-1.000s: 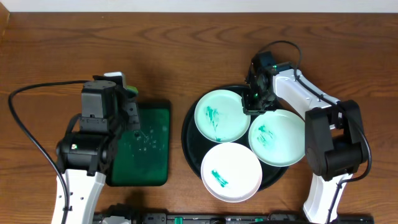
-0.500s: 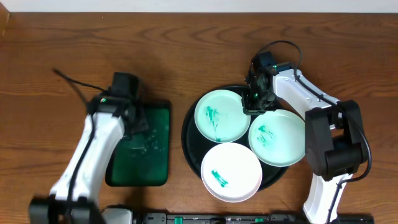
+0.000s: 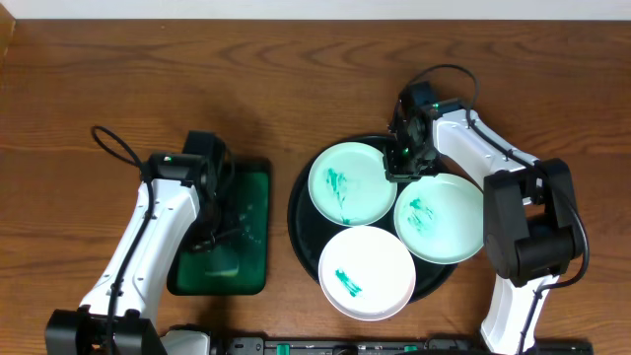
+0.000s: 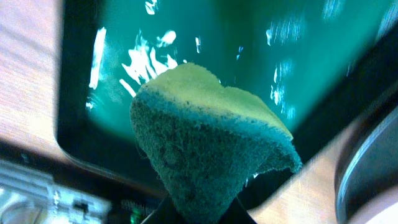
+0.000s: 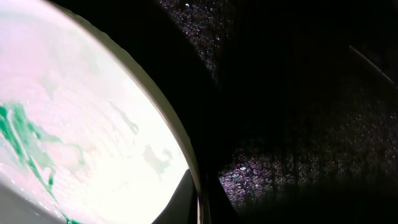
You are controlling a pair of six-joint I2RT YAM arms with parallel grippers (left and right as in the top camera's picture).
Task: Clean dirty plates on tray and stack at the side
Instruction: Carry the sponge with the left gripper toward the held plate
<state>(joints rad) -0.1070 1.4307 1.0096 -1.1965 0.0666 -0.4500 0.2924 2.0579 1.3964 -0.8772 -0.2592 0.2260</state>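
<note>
Robotics lab: wooden table [image 3: 296, 69], white arm [image 3: 473, 138].

Teal-smeared plates [image 3: 350, 183], perhaps mint; black tray [image 3: 295, 215]

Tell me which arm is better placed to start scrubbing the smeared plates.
Left. The left fingers pinch the sponge over the green tray; the right fingers, with no sponge, sit at the rim of a plate.

Wood table [image 3: 296, 79]: black tray [image 3: 299, 229], green tray [image 3: 252, 229]
</note>
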